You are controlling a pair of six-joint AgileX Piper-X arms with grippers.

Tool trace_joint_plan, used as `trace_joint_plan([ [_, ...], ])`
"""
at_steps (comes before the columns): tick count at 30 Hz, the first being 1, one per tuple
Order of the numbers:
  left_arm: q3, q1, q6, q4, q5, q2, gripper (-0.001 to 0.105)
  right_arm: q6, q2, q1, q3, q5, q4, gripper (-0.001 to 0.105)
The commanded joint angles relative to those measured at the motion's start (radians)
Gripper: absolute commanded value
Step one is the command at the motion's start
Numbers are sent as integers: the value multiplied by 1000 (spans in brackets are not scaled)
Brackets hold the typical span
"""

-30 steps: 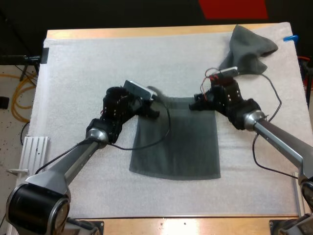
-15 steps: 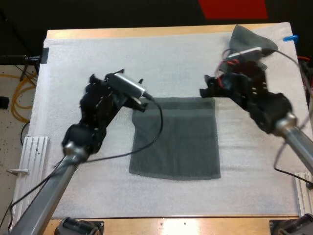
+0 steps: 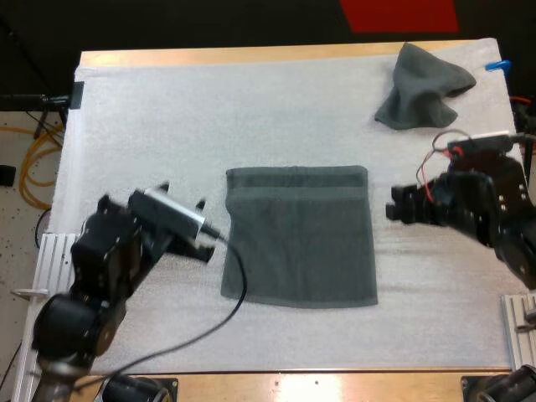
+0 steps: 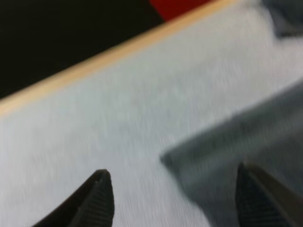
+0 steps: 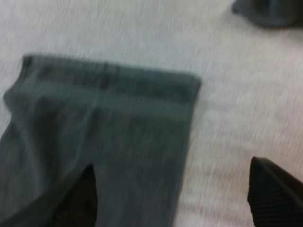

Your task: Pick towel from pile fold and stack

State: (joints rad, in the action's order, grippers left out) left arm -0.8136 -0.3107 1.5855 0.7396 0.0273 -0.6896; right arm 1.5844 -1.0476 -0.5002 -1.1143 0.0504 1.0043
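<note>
A dark grey-green towel [image 3: 300, 236] lies flat on the middle of the white mat, folded to a rectangle. A crumpled towel [image 3: 423, 86] sits at the far right of the mat. My left gripper [image 3: 203, 249] hovers just left of the flat towel's left edge, open and holding nothing. The left wrist view has the towel's corner [image 4: 227, 151] beyond its spread fingers [image 4: 97, 198]. My right gripper [image 3: 394, 209] hangs to the right of the towel, open. In the right wrist view the flat towel [image 5: 104, 123] lies below the parted fingers [image 5: 272, 194], with the crumpled towel [image 5: 270, 12] farther off.
The white mat [image 3: 167, 117] covers most of the wooden table [image 3: 251, 55]. Bare mat lies around the flat towel on all sides. A metal rail [image 3: 57, 251] sits off the table's left edge.
Both grippers have let go of the towel's far corners and drawn back toward the near side, the left to the towel's left, the right to its right. The towel lies still.
</note>
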Motion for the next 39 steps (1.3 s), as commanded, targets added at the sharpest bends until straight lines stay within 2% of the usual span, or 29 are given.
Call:
trace_joint_plan([
  [1, -7, 0, 26, 98, -2, 19, 54, -21, 26, -24, 7, -9, 33, 65],
  [3, -3, 0, 43, 195, 17, 45, 54, -79, 61, -67, 61, -9, 33, 65],
  [6, 13, 0, 59, 271, 45, 62, 54, -166, 100, -126, 154, -9, 32, 65],
  [9, 36, 0, 59, 286, 65, 62, 54, -250, 119, -154, 265, -9, 5, 65],
  [14, 62, 0, 54, 286, 90, 62, 54, -318, 121, -147, 428, -39, -74, 65],
  [24, 128, 0, 48, 288, 111, 62, 54, -398, 123, -11, 692, -313, -327, 65],
  [30, 137, 0, 48, 288, 143, 62, 54, -415, 71, 75, 757, -457, -425, 65],
  [33, 137, 0, 48, 288, 150, 62, 54, -415, 29, 82, 762, -484, -471, 65],
  [36, 137, 0, 48, 288, 150, 62, 54, -450, -49, 81, 762, -556, -567, 65],
  [39, 137, 0, 48, 288, 150, 62, 54, -462, -131, 81, 762, -573, -610, 65],
])
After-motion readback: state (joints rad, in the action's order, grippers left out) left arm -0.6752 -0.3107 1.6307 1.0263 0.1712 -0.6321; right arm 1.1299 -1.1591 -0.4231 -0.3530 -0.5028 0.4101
